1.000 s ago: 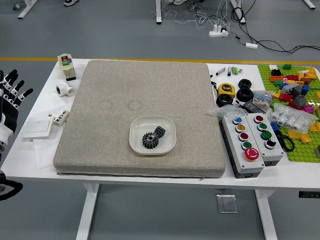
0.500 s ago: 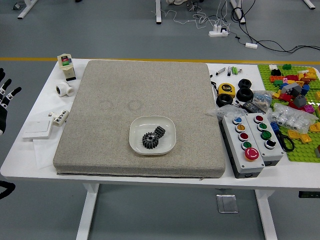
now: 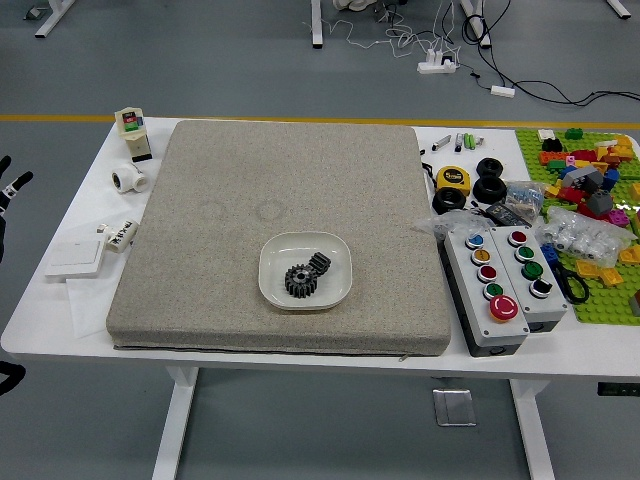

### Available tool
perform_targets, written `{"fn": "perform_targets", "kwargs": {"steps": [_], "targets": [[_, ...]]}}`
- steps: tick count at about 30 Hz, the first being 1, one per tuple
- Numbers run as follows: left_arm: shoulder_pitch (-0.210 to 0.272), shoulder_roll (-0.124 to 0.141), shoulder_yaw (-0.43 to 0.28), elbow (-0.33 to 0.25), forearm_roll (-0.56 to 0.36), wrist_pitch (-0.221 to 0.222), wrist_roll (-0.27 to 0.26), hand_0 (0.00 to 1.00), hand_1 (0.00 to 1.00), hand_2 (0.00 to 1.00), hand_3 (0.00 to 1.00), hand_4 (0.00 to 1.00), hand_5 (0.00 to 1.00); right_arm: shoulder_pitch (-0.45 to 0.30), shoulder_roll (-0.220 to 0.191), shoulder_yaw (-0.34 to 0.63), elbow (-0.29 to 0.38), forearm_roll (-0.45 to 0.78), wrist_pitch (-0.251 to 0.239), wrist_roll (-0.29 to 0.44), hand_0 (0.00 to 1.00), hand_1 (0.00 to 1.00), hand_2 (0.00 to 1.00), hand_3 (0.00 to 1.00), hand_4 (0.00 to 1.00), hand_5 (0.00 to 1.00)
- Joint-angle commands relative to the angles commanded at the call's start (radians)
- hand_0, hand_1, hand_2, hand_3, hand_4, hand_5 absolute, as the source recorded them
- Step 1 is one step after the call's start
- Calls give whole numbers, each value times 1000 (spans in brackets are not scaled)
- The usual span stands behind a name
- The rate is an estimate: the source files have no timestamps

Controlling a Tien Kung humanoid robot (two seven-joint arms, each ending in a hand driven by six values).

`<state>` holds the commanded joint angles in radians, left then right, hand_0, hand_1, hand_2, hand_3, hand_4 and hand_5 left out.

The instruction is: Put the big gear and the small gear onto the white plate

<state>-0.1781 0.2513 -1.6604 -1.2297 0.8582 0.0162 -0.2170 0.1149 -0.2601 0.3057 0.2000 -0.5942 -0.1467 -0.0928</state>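
L robot hand (image 3: 14,172) now farther out at L edge, visible fingers apart.
Big gear (image 3: 300,282) & small gear (image 3: 319,263) w/in white plate (image 3: 335,284), close together, on gray pad (image 3: 200,220) atop bench (image 3: 60,335).

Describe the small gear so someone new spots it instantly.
Find the large grey-beige pad, then the white plate on its near half. In it lies the small black gear: farther right and farther back than the big gear beside it, and narrower.

Gears (image 3: 301,281) (both) on plate (image 3: 335,284); mat (image 3: 220,200) beneath
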Motion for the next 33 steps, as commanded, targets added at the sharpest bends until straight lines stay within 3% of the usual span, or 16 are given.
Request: {"fn": "perform_targets", "kwargs": {"steps": [33], "targets": [[16,-1,-16,-1,2,-10,-2,761,961,986,886,978,902,-8,-7,-7,2,5,1,6,663,700,773,629,810,719]]}}
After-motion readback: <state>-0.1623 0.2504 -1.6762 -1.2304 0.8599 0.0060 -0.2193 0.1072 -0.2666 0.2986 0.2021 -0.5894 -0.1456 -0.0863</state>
